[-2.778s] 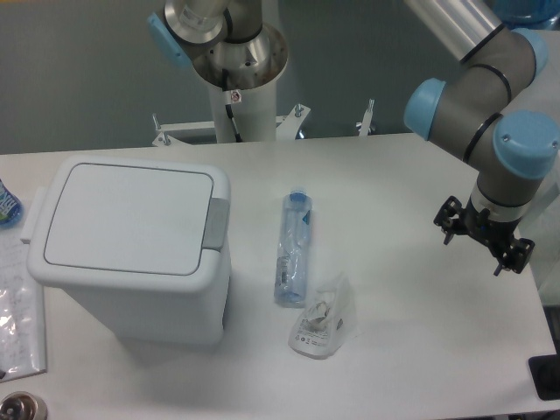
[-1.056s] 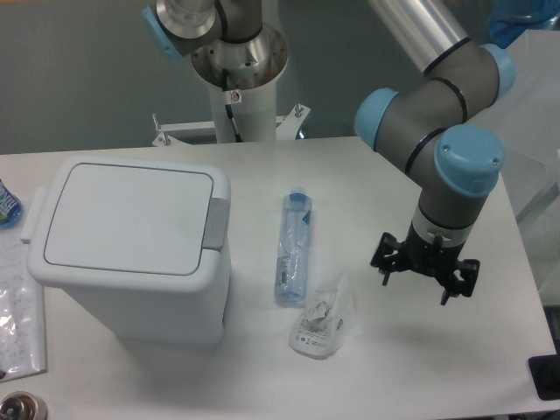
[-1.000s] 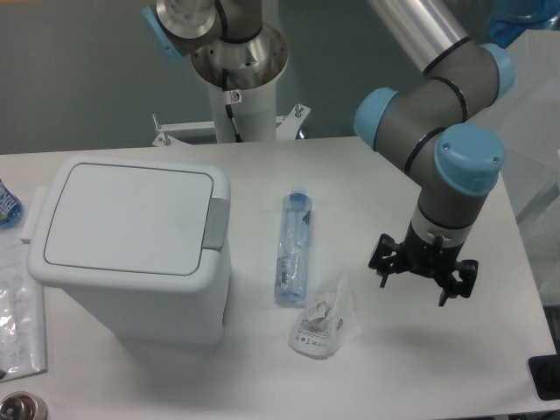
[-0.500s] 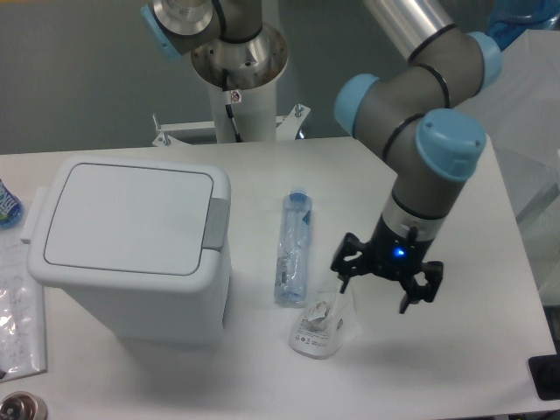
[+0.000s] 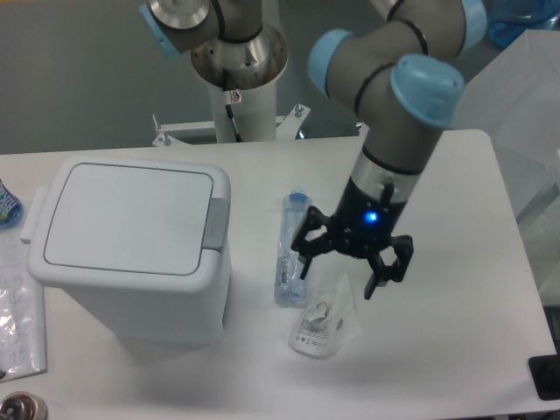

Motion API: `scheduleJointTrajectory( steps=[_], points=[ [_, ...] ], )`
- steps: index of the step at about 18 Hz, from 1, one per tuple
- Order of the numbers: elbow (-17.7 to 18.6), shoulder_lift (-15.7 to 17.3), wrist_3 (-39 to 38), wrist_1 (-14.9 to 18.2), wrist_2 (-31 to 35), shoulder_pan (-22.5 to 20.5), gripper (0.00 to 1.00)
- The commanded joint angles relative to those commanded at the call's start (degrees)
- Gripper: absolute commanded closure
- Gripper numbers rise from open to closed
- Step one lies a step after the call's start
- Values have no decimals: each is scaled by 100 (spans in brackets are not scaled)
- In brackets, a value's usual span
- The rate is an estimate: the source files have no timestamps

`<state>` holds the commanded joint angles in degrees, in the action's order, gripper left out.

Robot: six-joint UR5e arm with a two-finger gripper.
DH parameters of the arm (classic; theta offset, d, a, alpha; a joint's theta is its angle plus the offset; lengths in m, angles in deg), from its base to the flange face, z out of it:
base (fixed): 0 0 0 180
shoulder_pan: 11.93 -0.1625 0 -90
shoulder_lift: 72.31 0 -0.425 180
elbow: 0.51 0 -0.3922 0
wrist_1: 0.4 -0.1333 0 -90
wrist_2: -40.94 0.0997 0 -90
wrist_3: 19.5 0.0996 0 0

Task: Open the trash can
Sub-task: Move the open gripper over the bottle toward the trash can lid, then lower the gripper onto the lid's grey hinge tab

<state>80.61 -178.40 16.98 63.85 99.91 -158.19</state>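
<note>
**Bin shut, end effector hanging above the bottle and bag**

At the far left edge of the desk (image 5: 455, 350) lies a crinkled clear wrapper (image 5: 16, 306), with a bit of a blue-labelled item (image 5: 7, 206) above it and a round metal object (image 5: 19, 409) at the bottom corner. Next comes the bin (image 5: 131, 249), standing on the left half of the desk with its flat lid (image 5: 127, 214) down and closed; the grey tab (image 5: 216, 223) sits on its right rim. Right of the bin, apart from it, the bottle (image 5: 292, 248) lies on its side, blue cap pointing away from the camera. Just beside the bottle's near end rests the bag (image 5: 325, 321), small and clear. The end effector (image 5: 339, 269) hangs over the bottle and bag, its fingers (image 5: 378, 275) spread apart with nothing between them and a blue light lit on its body. It is well clear of the bin. The arm (image 5: 398, 96) rises from it toward the upper right.
</note>
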Motion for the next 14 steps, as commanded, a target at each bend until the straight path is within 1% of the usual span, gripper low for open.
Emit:
scheduleJointTrajectory(
  steps=[2,6,11,14],
  points=[
    [26,96,-123,52,0,97,0],
    [149,395,-159,316,17,124,0],
    [491,659,-150,308,61,159,0],
    [598,695,-159,272,70,168,0]
  ],
)
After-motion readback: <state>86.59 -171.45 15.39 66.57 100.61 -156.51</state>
